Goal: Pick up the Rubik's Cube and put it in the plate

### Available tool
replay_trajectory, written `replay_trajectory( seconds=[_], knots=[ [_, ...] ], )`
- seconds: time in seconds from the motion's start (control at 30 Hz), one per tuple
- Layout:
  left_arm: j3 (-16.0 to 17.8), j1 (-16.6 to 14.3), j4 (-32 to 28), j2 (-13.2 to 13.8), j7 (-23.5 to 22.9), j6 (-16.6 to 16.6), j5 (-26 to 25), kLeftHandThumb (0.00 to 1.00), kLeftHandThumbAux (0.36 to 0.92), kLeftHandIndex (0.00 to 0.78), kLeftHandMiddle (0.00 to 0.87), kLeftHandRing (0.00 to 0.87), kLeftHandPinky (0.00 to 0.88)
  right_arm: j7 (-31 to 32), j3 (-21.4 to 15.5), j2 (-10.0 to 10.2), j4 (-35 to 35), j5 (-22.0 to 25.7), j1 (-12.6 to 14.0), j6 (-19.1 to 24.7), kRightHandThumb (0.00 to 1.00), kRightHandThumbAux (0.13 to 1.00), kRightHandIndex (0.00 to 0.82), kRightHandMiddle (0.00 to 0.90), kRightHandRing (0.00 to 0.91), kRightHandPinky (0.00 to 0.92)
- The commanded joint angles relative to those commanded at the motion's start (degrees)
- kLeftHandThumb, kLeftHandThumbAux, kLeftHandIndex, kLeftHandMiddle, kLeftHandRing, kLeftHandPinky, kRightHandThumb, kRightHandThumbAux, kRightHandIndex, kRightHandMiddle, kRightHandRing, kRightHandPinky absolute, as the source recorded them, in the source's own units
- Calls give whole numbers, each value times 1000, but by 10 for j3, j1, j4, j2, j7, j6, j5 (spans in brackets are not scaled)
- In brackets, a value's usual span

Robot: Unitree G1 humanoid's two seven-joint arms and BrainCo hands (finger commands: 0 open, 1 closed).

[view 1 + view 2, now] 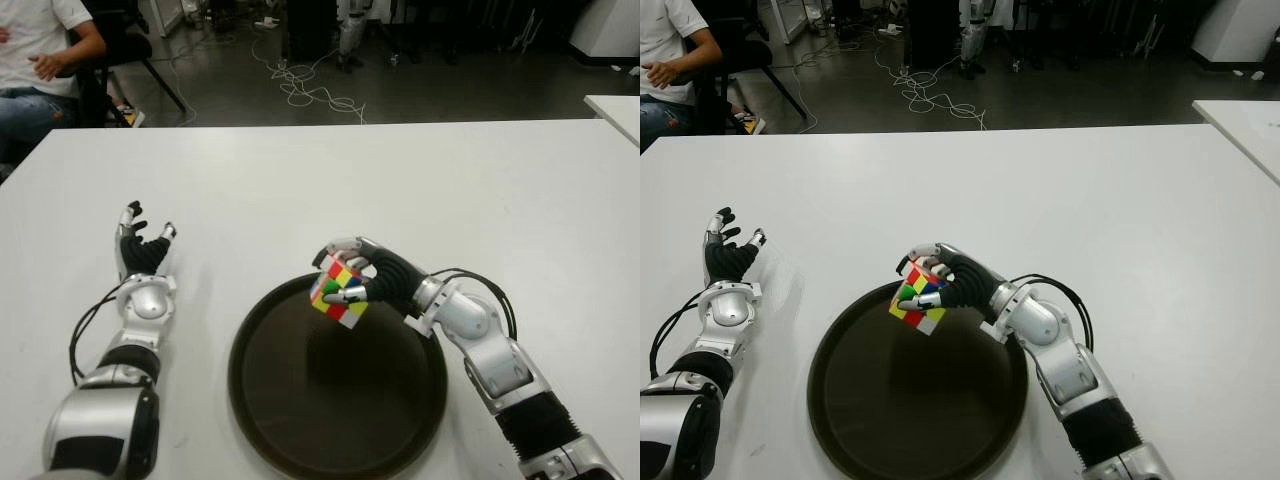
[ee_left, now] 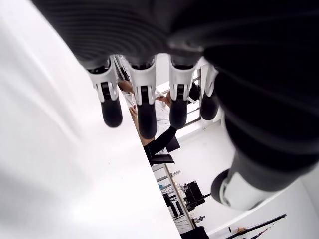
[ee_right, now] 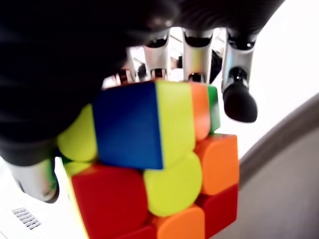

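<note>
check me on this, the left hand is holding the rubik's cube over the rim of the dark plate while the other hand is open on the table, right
Wrong hand. The right hand grips the Rubik's Cube over the rim of the dark plate, as both eye views show. The left hand is the open one, on the table left of the plate.

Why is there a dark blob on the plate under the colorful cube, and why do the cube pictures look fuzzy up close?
In the left eye view, the blob is the Rubik's Cube's shadow on the plate, below the right hand. In the right wrist view the cube sits so near the camera its edges blur. In the left wrist view the idle left hand is dark against bright background.
</note>
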Motion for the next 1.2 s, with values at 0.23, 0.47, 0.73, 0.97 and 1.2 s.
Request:
replay_trajectory(
  seconds=[0.23, 0.47, 0.73, 0.97, 1.2],
  knots=[
    [0, 1, 0, 0, 0, -1, 0, 82, 714, 92, 147, 154, 154, 6, 0, 3, 12, 12, -3, -16, 23, 592, 201, 213, 216, 205],
    [0, 2, -1, 0, -1, -5, 0, 80, 715, 103, 145, 152, 137, 18, 2, 4, 26, 19, -10, -25, 1, 561, 73, 75, 76, 84],
    [-4, 1, 1, 2, 5, -4, 6, 95, 733, 112, 147, 154, 148, 29, -1, 7, 57, 34, -19, -50, 0, 603, 29, 34, 20, 29],
    [-2, 1, 1, 1, 3, -2, 3, 95, 729, 110, 151, 155, 148, 37, -1, 8, 70, 38, -23, -54, 0, 617, 34, 60, 43, 39],
    [-2, 2, 0, 1, 2, -3, 3, 92, 717, 99, 146, 152, 159, 44, -3, 11, 75, 46, -24, -52, 0, 641, 37, 68, 56, 48]
  ],
)
